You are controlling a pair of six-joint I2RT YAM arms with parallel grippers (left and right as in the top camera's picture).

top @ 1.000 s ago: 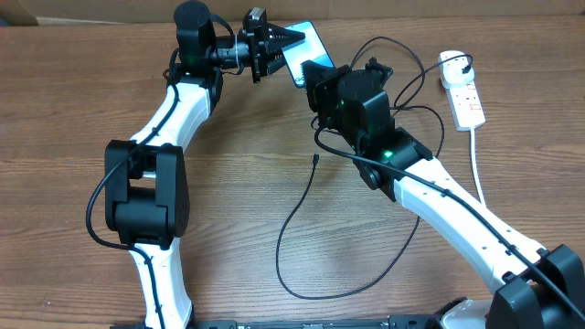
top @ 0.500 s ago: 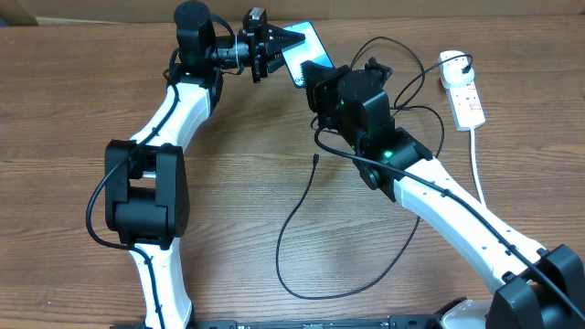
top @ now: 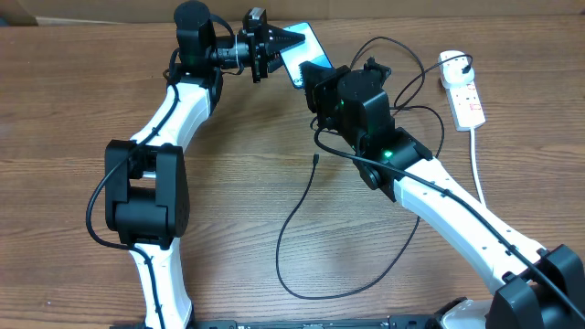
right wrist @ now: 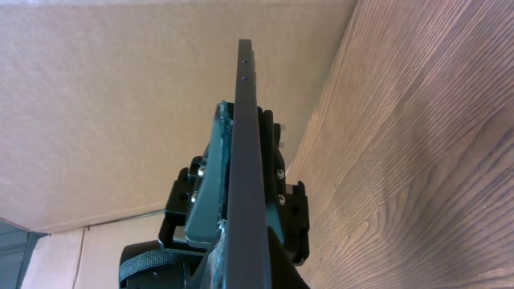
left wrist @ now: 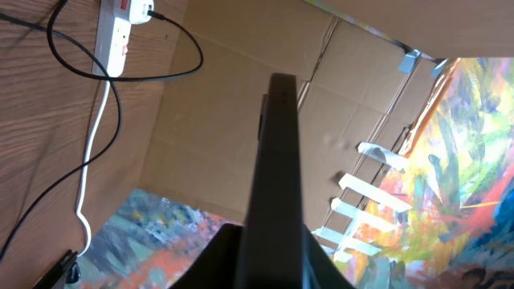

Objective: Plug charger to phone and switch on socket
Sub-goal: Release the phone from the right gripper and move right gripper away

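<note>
The phone point(top: 309, 41), its screen bright blue, is held off the table at the back between both grippers. My left gripper point(top: 291, 38) is closing on its left end. My right gripper point(top: 311, 75) is shut on its near end. In the left wrist view the phone point(left wrist: 277, 160) is a dark edge-on bar between the jaws of the left gripper point(left wrist: 273, 257). The right wrist view also has the phone point(right wrist: 245, 144) edge-on, in the right gripper point(right wrist: 249, 265). The charger point(top: 291, 215) loops loose over the table, its connector tip point(top: 314, 157) lying free. The socket point(top: 468, 102) lies at the far right, with a black plug point(top: 454, 64) in it.
The socket's thick white cord point(top: 477, 164) runs toward the front along the right side. The right arm's white link point(top: 457, 215) crosses the right half of the table above the cable loop. A cardboard wall point(left wrist: 217, 120) stands behind the table.
The left fingers have drawn in slightly on the phone. Arms, cable and socket have not visibly moved.
</note>
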